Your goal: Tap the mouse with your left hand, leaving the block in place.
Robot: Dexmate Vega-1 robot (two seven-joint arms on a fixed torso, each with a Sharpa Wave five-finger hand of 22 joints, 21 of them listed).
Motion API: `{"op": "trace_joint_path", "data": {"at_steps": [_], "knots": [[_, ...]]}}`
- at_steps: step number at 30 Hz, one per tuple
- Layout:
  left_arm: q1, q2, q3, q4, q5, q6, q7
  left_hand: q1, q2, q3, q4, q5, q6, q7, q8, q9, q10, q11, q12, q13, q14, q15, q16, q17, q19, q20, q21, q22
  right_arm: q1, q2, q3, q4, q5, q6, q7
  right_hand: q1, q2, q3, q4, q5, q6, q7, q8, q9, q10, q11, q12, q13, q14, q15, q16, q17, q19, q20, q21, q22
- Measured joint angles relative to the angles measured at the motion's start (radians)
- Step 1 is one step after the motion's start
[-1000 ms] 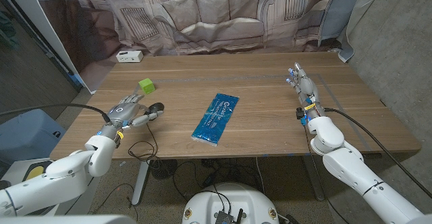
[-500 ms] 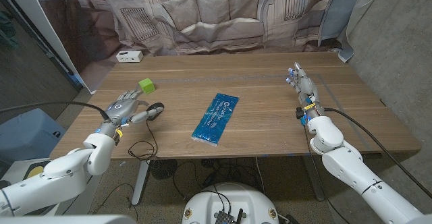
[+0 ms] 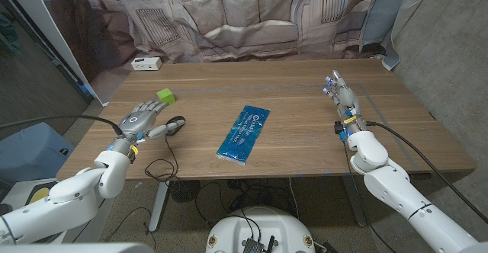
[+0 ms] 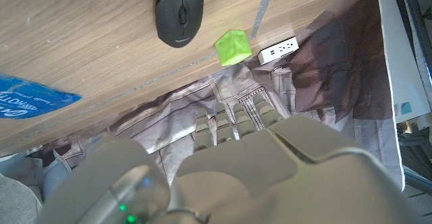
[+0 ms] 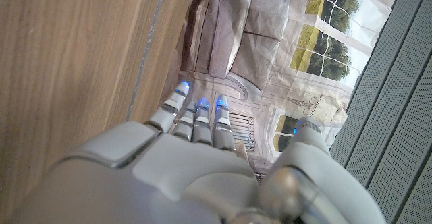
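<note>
Hovering spread-fingered, the left hand (image 3: 142,120) is rising away from the mouse (image 3: 176,122) at the desk's (image 3: 305,131) left, thumb well above it; the hand is seemingly withdrawing, and the right hand (image 3: 341,93) is idling, fingers straight together. Showing apart in the left wrist view, mouse (image 4: 178,13) and block (image 4: 233,47) are sitting undisturbed.

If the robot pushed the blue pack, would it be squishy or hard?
Probably squishy: the blue pack looks like a soft, glossy pouch lying flat on the table, so it would likely flop if lifted. Its shiny skin may be slippery. Being flat, it should slide, not roll.
</note>
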Motion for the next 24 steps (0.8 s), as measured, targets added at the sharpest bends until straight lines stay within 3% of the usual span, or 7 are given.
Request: {"op": "trace_joint_path", "data": {"at_steps": [11,19,20,24], "knots": [[0.016,-0.047,-0.038,0.005,-0.004,-0.041,0.012,0.000,0.000,0.000,0.000,0.000,0.017,0.005,0.016,0.000,0.000,0.000,0.000,0.000,0.006,-0.001,0.000,0.000,0.010,0.000,0.000,0.000,0.002,-0.004,-0.001,-0.003,0.001,-0.001,0.005,0.000,0.000,-0.004,-0.004,0.000,0.000,0.000,0.000,0.000,0.000,0.000,0.000,0.000,0.000,0.000,0.000,0.000,0.000,0.000,0.000,0.000],[0.014,-0.076,-0.050,0.012,-0.022,-0.102,0.040,0.005,0.005,0.000,0.000,-0.004,0.070,0.023,0.035,0.000,0.018,-0.004,0.000,0.000,0.028,-0.003,0.000,0.000,0.025,0.007,0.008,0.000,0.003,-0.005,-0.003,-0.003,0.001,-0.001,0.008,-0.004,0.004,-0.008,0.001,0.000,0.000,0.000,0.000,0.000,0.000,0.000,0.000,0.000,0.000,0.000,0.000,0.000,0.000,0.000,0.000,0.000],[0.004,-0.109,-0.058,0.022,-0.024,-0.108,0.042,0.005,0.005,0.000,0.000,-0.004,0.071,0.023,0.038,0.000,0.020,-0.005,0.000,0.000,0.028,-0.003,0.000,0.000,0.025,0.007,0.008,0.000,0.003,-0.005,-0.003,-0.003,0.001,-0.001,0.010,-0.004,0.004,-0.008,0.001,0.000,0.000,0.000,0.000,0.000,0.000,0.000,0.000,0.000,0.000,0.000,0.000,0.000,0.000,0.000,0.000,0.000],[-0.003,-0.132,-0.065,0.028,-0.035,-0.145,0.058,0.005,0.005,-0.003,-0.003,-0.004,0.088,0.027,0.043,0.000,0.026,0.001,0.000,0.000,0.032,-0.007,0.004,0.000,0.025,0.007,0.008,0.000,0.003,-0.005,-0.003,-0.002,0.001,0.000,0.012,-0.004,0.004,-0.008,0.001,0.000,0.000,0.000,0.000,0.000,0.000,0.000,0.000,0.000,0.000,0.000,0.000,0.000,0.000,0.000,0.000,0.000]]}}
